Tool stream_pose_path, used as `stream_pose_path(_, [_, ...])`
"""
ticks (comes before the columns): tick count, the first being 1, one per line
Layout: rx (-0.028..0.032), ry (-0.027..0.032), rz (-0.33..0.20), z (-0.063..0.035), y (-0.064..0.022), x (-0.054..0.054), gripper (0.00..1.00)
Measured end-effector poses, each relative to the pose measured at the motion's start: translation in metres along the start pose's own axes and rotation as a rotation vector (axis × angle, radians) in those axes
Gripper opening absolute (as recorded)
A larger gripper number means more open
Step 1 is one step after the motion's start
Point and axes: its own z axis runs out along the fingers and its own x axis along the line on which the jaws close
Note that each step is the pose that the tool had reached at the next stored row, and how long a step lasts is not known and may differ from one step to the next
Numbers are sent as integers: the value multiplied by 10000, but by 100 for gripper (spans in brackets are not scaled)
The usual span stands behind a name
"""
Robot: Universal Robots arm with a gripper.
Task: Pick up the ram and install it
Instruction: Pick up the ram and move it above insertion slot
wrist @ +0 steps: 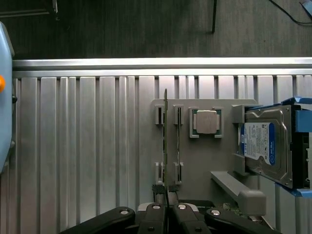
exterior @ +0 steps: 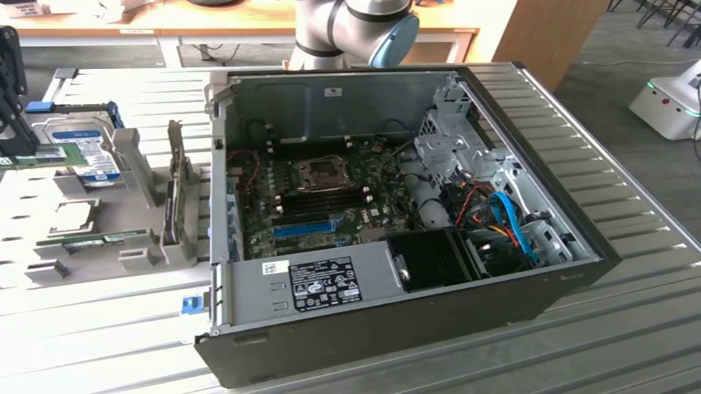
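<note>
My gripper [exterior: 13,135] hangs at the exterior view's far left, over the grey parts fixture [exterior: 66,271]. Its black fingers [wrist: 155,217] are shut on the ram [exterior: 49,156], a thin green board with a white label. In the wrist view the ram [wrist: 165,141] shows edge-on as a narrow line running out from the gripper [wrist: 166,208] over the fixture plate [wrist: 200,161]. The open computer case [exterior: 395,328] lies in the middle of the table, apart from the gripper, with its motherboard [exterior: 328,193] exposed.
A second green stick [wrist: 178,141] stands in a fixture slot beside the held ram. A processor [wrist: 205,122] and a blue-labelled hard drive [wrist: 265,146] also sit on the fixture. A bright-blue slot strip [exterior: 301,228] lies on the motherboard. The arm's base [exterior: 350,29] stands behind the case.
</note>
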Motion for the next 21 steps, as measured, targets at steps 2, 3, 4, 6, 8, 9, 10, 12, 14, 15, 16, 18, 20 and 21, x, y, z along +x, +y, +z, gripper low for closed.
stream_pose_path(2, [-2, 2, 0, -7, 0, 0, 12])
stream_pose_path(3, [0, 1, 0, -10, 0, 0, 12])
stream_pose_path(4, [1, 0, 0, -11, 0, 0, 12])
stream_pose_path(6, [1, -1, 0, -11, 0, 0, 12])
stream_pose_path(8, [1, 0, 0, -11, 0, 0, 12])
stream_pose_path(9, [0, 0, 0, -11, 0, 0, 12])
stream_pose_path(10, [0, 0, 0, -11, 0, 0, 12])
stream_pose_path(12, [-1, 2, 0, -13, -3, 0, 12])
stream_pose_path(14, [-2, 1, -2, -13, -18, 0, 12])
stream_pose_path(15, [0, 0, -1, -12, -26, -1, 12])
stream_pose_path(16, [0, 0, -1, -13, -36, -1, 12])
stream_pose_path(18, [0, 1, 0, -14, -56, -2, 12])
stream_pose_path(20, [0, 1, 0, -14, -79, -2, 12])
stream_pose_path(21, [0, 0, 0, -15, -92, -3, 12])
